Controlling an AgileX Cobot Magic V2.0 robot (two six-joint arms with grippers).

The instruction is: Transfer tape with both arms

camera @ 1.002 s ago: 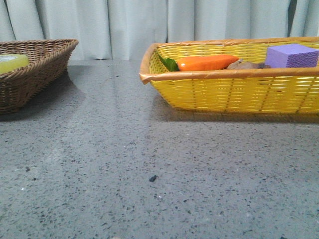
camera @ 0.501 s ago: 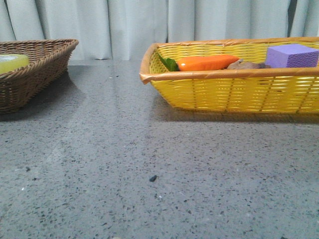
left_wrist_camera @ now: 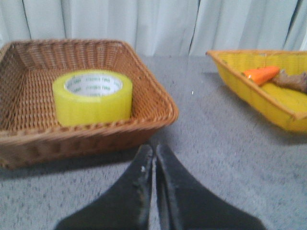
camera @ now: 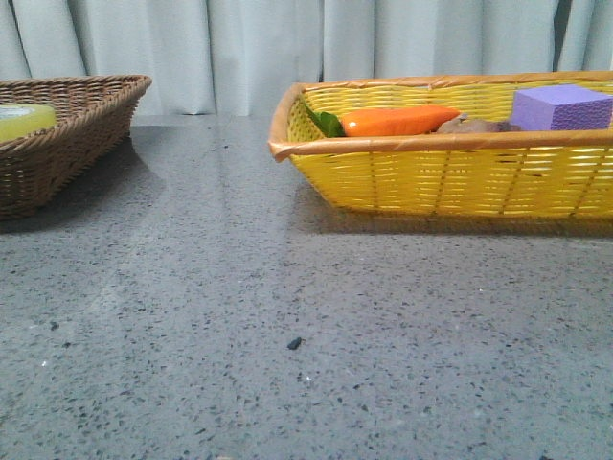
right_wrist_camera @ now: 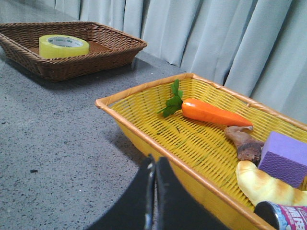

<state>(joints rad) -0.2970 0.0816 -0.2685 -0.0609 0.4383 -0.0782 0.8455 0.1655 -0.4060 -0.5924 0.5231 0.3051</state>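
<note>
The tape [left_wrist_camera: 92,97], a yellow roll with a white core printed in green, lies flat in the brown wicker basket [left_wrist_camera: 158,98]. It also shows in the right wrist view [right_wrist_camera: 63,46] and as a yellow edge at the far left of the front view [camera: 21,120]. My left gripper [left_wrist_camera: 154,149] is shut and empty, low over the table in front of the brown basket's near rim. My right gripper [right_wrist_camera: 155,161] is shut and empty beside the near wall of the yellow basket [right_wrist_camera: 144,91]. Neither arm shows in the front view.
The yellow basket [camera: 421,142] at the right holds a toy carrot [right_wrist_camera: 211,112], a brown piece [right_wrist_camera: 243,143], a purple foam block [right_wrist_camera: 287,158], a bread-like item [right_wrist_camera: 264,189] and a can [right_wrist_camera: 283,216]. Grey speckled table [camera: 287,287] lies between the baskets; curtains hang behind.
</note>
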